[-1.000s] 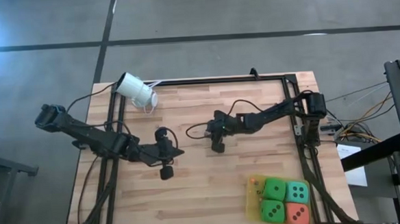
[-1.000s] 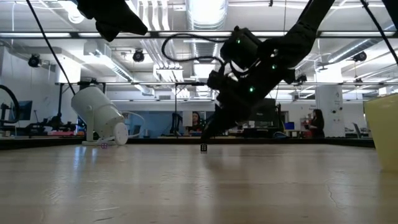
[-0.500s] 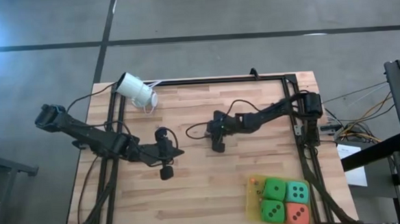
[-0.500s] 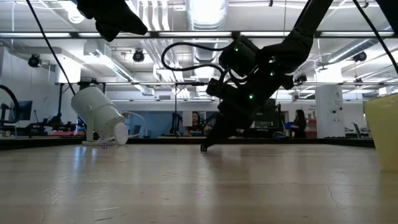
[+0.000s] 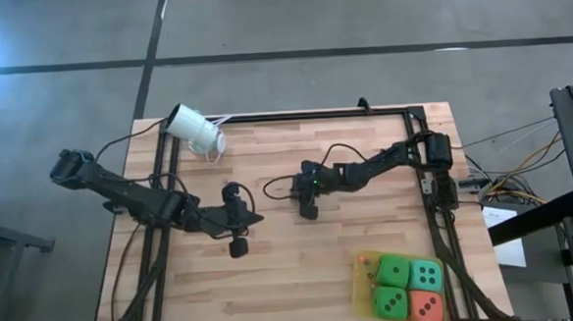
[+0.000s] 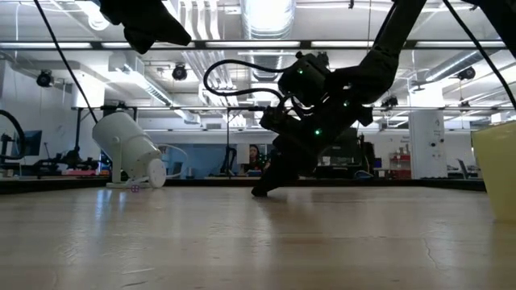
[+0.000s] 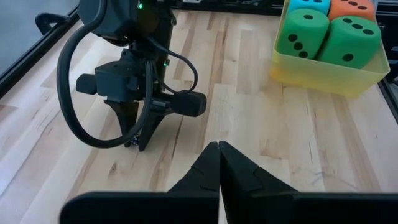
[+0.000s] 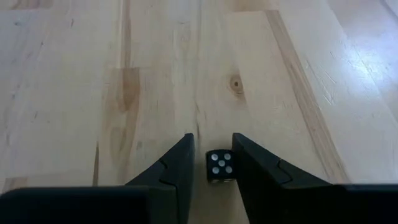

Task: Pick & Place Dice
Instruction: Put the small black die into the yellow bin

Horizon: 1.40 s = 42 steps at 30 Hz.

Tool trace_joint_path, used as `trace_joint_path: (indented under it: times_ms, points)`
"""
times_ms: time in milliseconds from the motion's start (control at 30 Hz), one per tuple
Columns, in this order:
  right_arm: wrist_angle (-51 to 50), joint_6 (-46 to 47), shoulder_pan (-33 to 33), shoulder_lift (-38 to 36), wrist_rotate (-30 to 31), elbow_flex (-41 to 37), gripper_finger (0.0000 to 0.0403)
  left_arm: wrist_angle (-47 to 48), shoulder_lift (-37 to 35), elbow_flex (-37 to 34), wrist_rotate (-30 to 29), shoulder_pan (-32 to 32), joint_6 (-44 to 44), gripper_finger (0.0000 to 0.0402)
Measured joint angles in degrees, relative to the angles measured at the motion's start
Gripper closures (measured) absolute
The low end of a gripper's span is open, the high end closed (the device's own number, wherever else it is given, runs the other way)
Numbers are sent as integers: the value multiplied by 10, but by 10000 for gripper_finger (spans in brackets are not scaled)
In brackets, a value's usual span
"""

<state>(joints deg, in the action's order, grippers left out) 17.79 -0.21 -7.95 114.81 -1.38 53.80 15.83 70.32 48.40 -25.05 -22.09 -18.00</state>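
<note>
Four soft dice sit in a yellow tray at the table's near right corner: two green, one teal, one orange-red. The left wrist view shows them too, green in front. My right gripper is open at mid-table, pointing down, fingertips low at the tabletop. A tiny black die with white pips lies on the wood between its fingers, with a narrow gap on one side. My left gripper is shut and waits left of centre.
A white cylindrical device lies at the far left corner, also in the low view. Black frame rails run along the table's edges. The tray's wall stands at the right. Bare wood lies between the arms and the tray.
My right gripper has come down and shifted a little toward the table's left, lowering over the tiny black die. The die showed clear beneath it in the low view before; the fingers now hide it there. The left arm has kept still.
</note>
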Motion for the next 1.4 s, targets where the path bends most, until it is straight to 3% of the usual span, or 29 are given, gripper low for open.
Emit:
trace_joint_path:
  times_ms: [333,1000,1400]
  points:
    - [-4,9,0,-3,-1,0,332,3,0,0,0,0,-5,399]
    - [-19,15,1,-8,-2,3,272,5,0,0,1,0,-15,399]
    - [-44,16,1,-18,-2,3,289,5,0,0,2,-2,-16,399]
